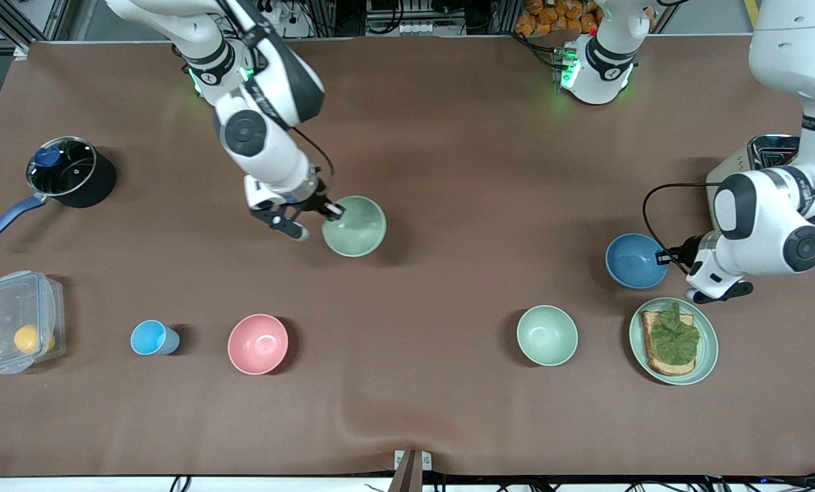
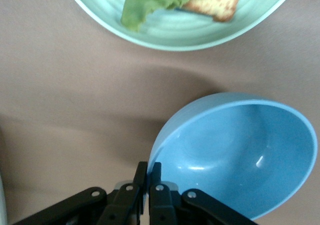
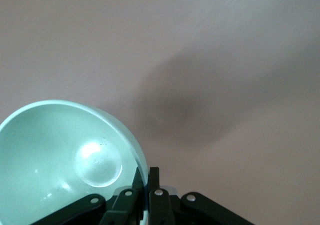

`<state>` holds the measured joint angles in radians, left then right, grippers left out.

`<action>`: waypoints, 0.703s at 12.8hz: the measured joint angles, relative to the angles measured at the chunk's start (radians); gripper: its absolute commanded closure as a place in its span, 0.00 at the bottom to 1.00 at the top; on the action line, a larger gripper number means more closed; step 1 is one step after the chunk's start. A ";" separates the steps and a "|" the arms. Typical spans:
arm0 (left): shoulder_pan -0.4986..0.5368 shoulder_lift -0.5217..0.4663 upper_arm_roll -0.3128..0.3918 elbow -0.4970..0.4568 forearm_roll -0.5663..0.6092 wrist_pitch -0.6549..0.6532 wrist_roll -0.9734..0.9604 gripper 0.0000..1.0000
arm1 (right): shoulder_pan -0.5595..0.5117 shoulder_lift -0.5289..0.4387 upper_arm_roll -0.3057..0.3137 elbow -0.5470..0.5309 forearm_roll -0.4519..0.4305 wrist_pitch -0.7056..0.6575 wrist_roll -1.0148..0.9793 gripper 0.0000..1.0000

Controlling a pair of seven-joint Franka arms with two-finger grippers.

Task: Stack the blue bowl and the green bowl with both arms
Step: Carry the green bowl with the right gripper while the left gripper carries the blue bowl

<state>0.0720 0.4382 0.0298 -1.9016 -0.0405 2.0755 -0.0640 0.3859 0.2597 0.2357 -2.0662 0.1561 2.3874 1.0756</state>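
The blue bowl (image 1: 634, 260) (image 2: 240, 155) is toward the left arm's end of the table, beside the plate. My left gripper (image 1: 664, 258) (image 2: 149, 168) is shut on its rim, one finger inside and one outside. The sage-green bowl (image 1: 355, 226) (image 3: 60, 160) is over the middle of the table toward the right arm's end. It hangs tilted, and its shadow falls apart from it on the cloth. My right gripper (image 1: 333, 210) (image 3: 147, 173) is shut on its rim.
A green plate (image 1: 707, 345) (image 2: 170, 32) with toast and lettuce lies just nearer the camera than the blue bowl. A paler mint bowl (image 1: 547, 335), a pink bowl (image 1: 258, 344) and a light-blue cup (image 1: 153, 338) stand along the front. A lidded pot (image 1: 69, 171) and a clear box (image 1: 19, 321) are at the right arm's end.
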 measured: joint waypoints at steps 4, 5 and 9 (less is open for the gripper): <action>-0.001 -0.090 -0.031 0.008 0.000 -0.037 -0.006 1.00 | 0.143 0.125 -0.006 0.014 0.000 0.227 0.198 1.00; -0.001 -0.117 -0.048 0.009 -0.001 -0.047 -0.021 1.00 | 0.175 0.147 -0.010 0.016 -0.005 0.255 0.239 1.00; -0.004 -0.181 -0.154 0.042 -0.001 -0.100 -0.144 1.00 | 0.287 0.181 -0.091 0.031 -0.115 0.270 0.395 1.00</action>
<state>0.0682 0.2572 -0.1240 -1.8593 -0.0419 1.9759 -0.2082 0.6728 0.4409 0.1449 -2.0352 0.0414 2.6572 1.4706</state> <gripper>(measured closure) 0.947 0.952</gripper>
